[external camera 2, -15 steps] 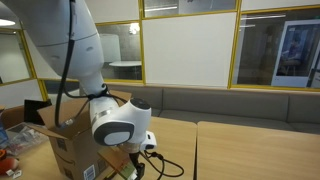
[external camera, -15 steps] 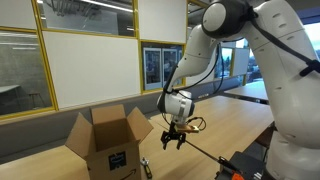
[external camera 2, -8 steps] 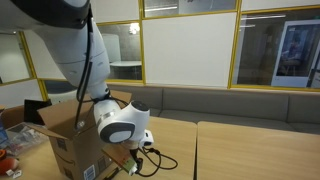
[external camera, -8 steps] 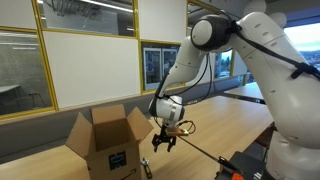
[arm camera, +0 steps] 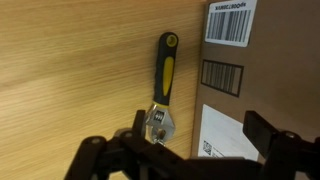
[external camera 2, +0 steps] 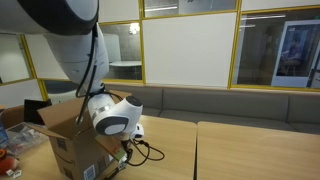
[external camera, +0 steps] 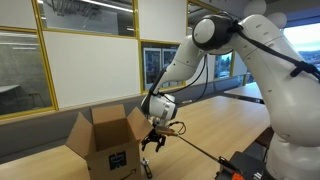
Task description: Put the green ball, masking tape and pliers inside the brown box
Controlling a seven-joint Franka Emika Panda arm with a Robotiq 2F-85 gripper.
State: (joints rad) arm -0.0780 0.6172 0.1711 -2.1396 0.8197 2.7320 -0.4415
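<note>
The brown box (external camera: 108, 141) stands open on the wooden table with its flaps up; it shows in both exterior views (external camera 2: 68, 141). The pliers, with black and yellow handles, lie flat on the table right beside the box's labelled side (arm camera: 262, 80). They also show in an exterior view (external camera: 145, 167) to the right of the box. My gripper (external camera: 152, 143) hangs open and empty just above the pliers' head, its fingers (arm camera: 200, 127) spanning the pliers' head and the box's edge. The green ball and the masking tape are not in view.
A dark gap (external camera: 195, 150) runs across the table beside the gripper. Dark equipment (external camera: 240, 165) sits at the table's near edge. Colourful items (external camera 2: 6, 160) lie beside the box. Glass partitions and a bench stand behind.
The gripper has moved toward the box, ending above the pliers. The box and pliers have not moved.
</note>
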